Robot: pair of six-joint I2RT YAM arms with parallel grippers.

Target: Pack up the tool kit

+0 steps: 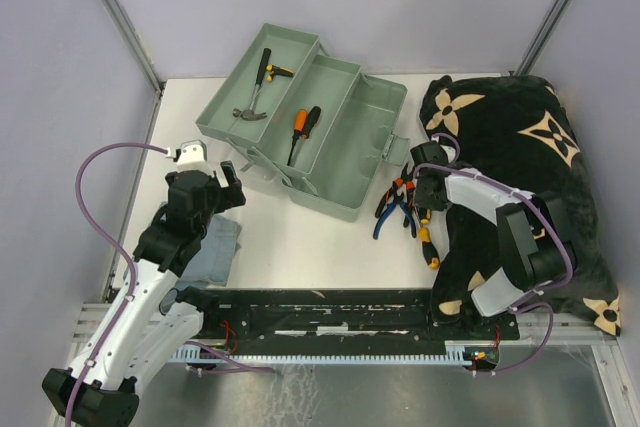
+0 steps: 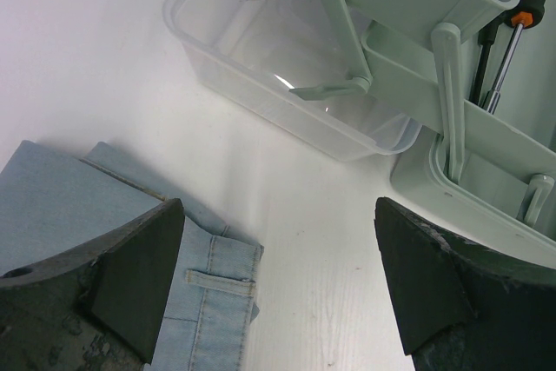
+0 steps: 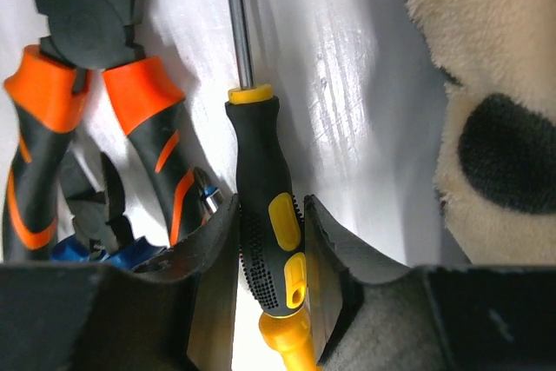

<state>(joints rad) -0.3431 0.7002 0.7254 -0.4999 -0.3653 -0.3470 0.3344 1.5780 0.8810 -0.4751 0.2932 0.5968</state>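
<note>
Pinching the handle of the black-and-yellow steel-shafted screwdriver [image 3: 259,171], the right gripper [image 3: 271,219] grips a likely light, stiff tool — best taken there, not on its slick shaft — lying at 4 o'clock of the pale grey-green rectangular toolbox [image 1: 368,137], while the left gripper [image 2: 278,223] hangs spread at 8 o'clock.

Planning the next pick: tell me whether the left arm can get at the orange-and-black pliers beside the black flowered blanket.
Probably not. The left gripper hangs open left of the open grey-green toolbox, which stands between it and the pliers; the right gripper, closed on a black-and-yellow screwdriver, crowds that spot.
</note>
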